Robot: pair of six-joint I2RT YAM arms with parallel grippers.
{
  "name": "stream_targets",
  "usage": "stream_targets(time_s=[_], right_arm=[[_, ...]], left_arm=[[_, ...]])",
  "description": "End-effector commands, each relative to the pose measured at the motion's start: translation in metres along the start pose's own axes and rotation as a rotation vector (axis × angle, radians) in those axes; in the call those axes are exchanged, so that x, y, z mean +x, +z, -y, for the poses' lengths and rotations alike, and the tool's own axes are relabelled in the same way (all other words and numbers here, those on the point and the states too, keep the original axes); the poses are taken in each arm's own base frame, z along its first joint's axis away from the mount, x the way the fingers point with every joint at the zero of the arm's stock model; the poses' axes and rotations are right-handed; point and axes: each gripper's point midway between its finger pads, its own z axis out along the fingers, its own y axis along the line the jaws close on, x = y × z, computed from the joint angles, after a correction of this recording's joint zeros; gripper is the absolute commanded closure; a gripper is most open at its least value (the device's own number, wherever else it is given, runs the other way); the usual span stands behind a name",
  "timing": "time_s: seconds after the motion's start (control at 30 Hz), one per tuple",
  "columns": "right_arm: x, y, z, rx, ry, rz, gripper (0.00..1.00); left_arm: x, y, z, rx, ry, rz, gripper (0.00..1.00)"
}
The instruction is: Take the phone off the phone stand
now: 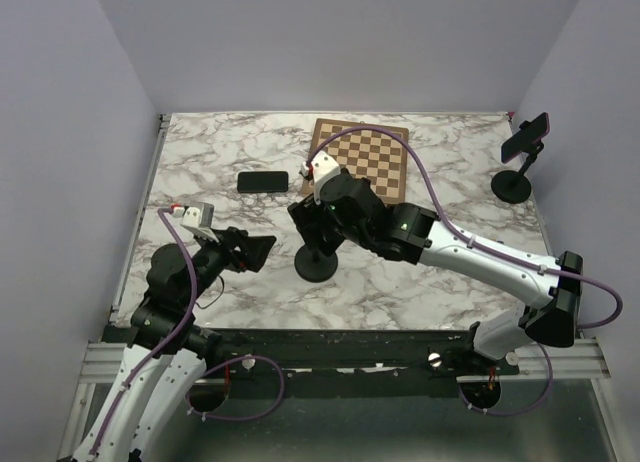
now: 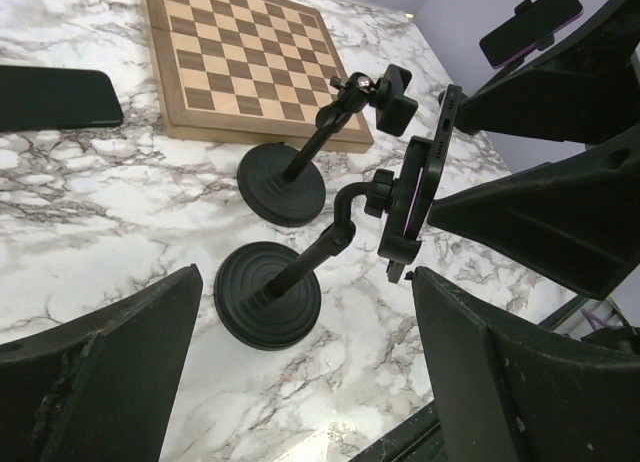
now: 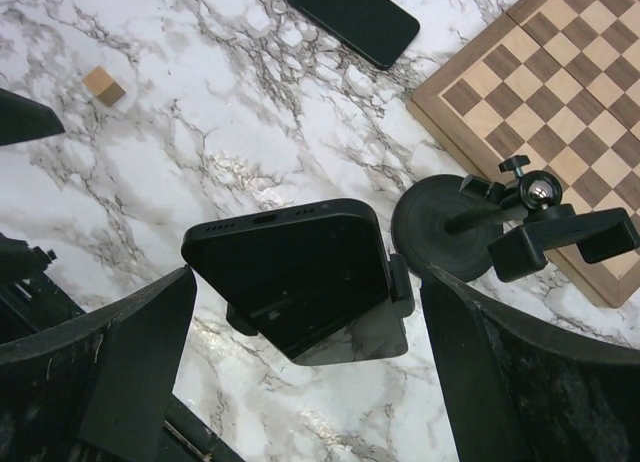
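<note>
Step in hand: the approach for the grasp is judged complete; the lift-out is not yet begun.
Phone: it is held on edge in the clamp of the nearer phone stand, clear of the worktop.
Right pincer: its fingers are spread wide apart, one on each side of the phone, and no contact is seen.
Left pincer: its fingers are apart with nothing between them, and it is pointed at the stand from the near left.
Nearby: an empty stand is set just behind, and a second phone lies flat by the chessboard.
Next move: the right fingers are to be closed on the phone's side edges. It is then to be drawn out of the clamp, and the base may need to be steadied.
</note>
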Motion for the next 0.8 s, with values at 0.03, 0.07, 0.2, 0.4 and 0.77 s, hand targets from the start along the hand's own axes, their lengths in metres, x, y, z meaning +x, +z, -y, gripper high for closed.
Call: stream_targets(time_s=[0.03,0.07,0.2,0.4,0.77], right_arm=[[-0.010,0.004,-0.004,0.014,0.013,0.010,0.01],[-0.011,0.006,-0.005,0.011,0.016,0.008,0.02],[-0.010,0.011,-0.010,-0.003,0.016,-0.001,0.07],[-0.005,0.015,-0.013,-0.009,0.010,-0.016,0.08],[0.012,0.023,-0.016,0.011,-0.034,-0.073,0.14]], left_arm=[[0.016,0.000,0.000,0.010,-0.082,-0.044,0.06],[0.019,0.001,-0.001,0.011,-0.089,-0.053,0.06],[0.026,0.002,0.001,0.029,-0.104,-0.081,0.16],[0.035,0.006,0.008,0.072,-0.120,-0.129,0.26],[0.054,0.013,0.022,0.193,-0.195,-0.184,0.42]])
